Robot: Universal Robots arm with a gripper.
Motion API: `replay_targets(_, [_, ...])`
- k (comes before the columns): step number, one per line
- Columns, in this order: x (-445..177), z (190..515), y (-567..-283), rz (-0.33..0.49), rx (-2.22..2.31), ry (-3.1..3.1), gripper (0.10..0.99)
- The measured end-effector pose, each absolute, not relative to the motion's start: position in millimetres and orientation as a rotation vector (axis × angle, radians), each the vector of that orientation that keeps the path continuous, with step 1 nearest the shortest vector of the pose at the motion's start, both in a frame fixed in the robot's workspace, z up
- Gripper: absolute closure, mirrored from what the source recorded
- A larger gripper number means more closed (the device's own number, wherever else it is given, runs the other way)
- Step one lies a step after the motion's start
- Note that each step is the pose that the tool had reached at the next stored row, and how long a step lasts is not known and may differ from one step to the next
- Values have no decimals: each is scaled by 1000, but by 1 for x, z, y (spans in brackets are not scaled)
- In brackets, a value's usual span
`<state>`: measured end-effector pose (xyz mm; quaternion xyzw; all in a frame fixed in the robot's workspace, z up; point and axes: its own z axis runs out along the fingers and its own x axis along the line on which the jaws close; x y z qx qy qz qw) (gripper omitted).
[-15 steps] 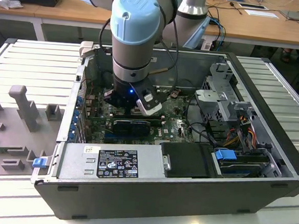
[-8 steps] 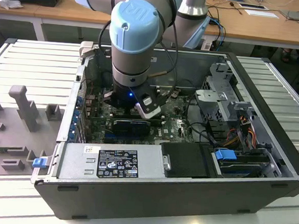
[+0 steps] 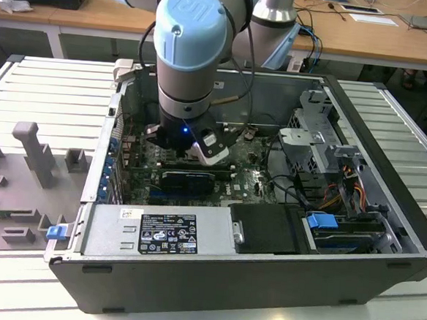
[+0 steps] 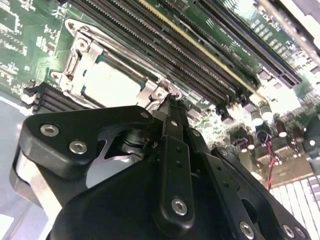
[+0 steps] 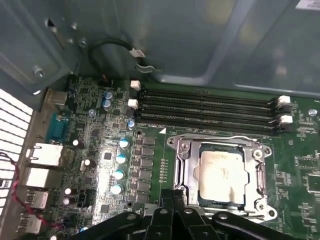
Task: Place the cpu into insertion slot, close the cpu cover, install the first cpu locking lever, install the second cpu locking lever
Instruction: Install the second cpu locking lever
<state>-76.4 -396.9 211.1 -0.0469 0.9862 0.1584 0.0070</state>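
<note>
No text is legible. The black label (image 3: pixel 167 233) and small white sticker (image 3: pixel 127 213) on the power supply (image 3: pixel 157 233) carry print too small to read.

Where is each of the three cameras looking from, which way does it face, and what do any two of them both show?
Exterior view: off the arm, above the open computer case, looking down into it; the arm's wrist fills the middle.
First wrist view: on the arm, facing the green board; the gripper sits beside the cpu cover.
Second wrist view: on the arm, low behind the gripper, looking along its fingers.
Both wrist views share the cpu seated under its cover and the memory slots.
</note>
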Motion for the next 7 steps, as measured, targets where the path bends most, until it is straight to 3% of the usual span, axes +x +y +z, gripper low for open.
replay_targets(7, [-76, 217, -397, 495, -147, 3085, 980])
